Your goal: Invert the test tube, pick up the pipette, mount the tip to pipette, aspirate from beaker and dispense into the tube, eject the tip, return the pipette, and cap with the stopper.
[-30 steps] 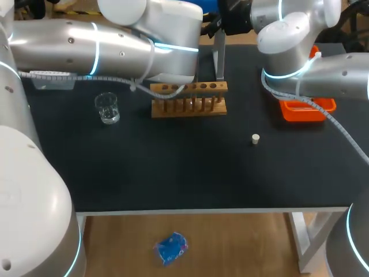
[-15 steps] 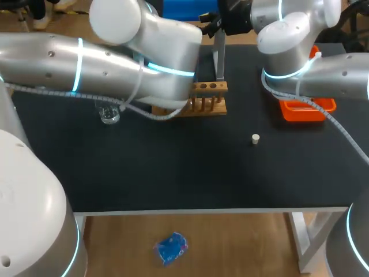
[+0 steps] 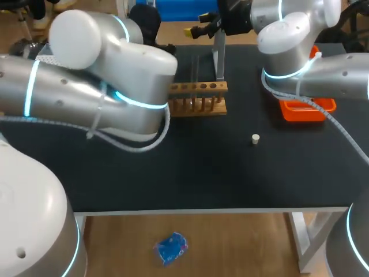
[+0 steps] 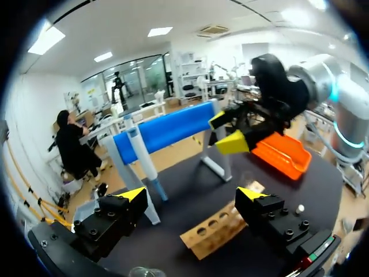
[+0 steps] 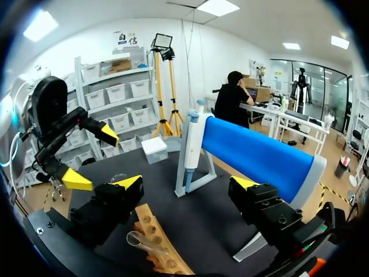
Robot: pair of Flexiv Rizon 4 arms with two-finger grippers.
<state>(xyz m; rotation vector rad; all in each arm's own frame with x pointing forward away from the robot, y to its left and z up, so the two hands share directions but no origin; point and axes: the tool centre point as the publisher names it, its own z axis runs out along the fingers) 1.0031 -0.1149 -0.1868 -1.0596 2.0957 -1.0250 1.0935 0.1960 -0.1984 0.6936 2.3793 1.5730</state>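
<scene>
in the head view the left arm (image 3: 98, 98) comes in from 9 o'clock and lies across the far left of the table (image 3: 190, 173), hiding the beaker there. the wooden rack (image 3: 199, 98) stands at about 12 o'clock from the table's middle. the pipette stand (image 3: 219, 55) is just behind it, at 1 o'clock. the white stopper (image 3: 255, 138) lies alone at 4 o'clock from the rack, well apart from it. the orange tray (image 3: 308, 108) sits at 3 o'clock from the rack, under the right arm (image 3: 323, 75). the right gripper (image 3: 198, 26) hangs over the table's far edge at 12 o'clock from the rack, beside the stand.

in the left wrist view the left gripper (image 4: 193, 196) has its claw spread wide, with nothing between the fingers. the rack lies ahead of and under it, and a glass rim, seemingly the beaker (image 4: 144, 271), peeks out under it. the right gripper faces it from ahead, its claw also spread and pinching nothing.

in the right wrist view the pipette (image 5: 187, 147) hangs upright on its stand ahead of the open fingers, and a white box (image 5: 154, 149) sits just beside the stand. the clear test tube (image 5: 144, 241) shows at the rack under the gripper, tilted, with its open mouth in sight. i cannot tell whether it sits in a hole.
</scene>
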